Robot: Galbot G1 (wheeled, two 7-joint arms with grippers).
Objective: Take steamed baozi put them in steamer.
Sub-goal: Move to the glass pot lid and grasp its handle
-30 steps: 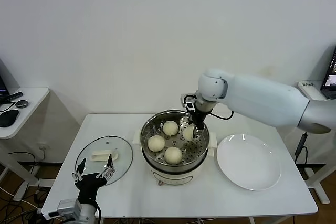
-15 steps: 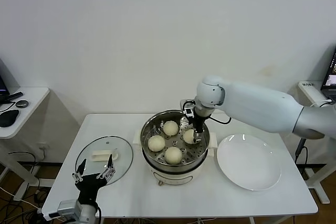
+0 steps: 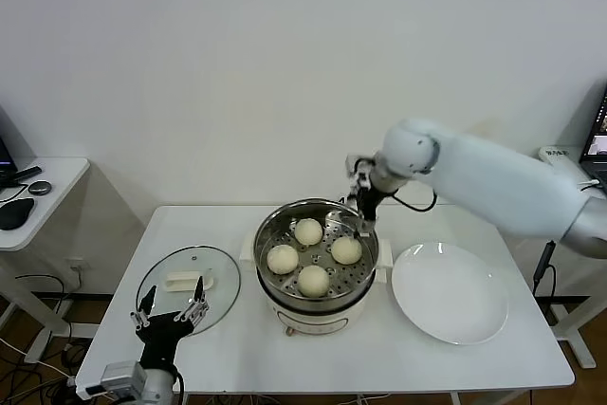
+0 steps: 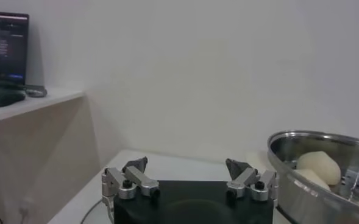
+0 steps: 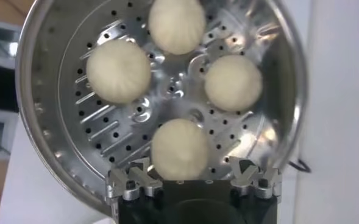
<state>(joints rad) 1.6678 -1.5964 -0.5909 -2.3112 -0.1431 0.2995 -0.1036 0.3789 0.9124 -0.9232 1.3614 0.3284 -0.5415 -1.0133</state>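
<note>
Our four smooth cream-white steamed baozi [image 3: 314,279] in the shiny steamer [image 3: 268,277], right end effector [image 3: 361,213] released above.

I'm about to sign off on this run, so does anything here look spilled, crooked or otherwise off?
Nothing stands out. All four baozi sit apart on the perforated tray inside the steamer, the white plate is bare, and the glass lid lies flat on the table. The right gripper hangs open-jawed over the steamer's rim.
</note>
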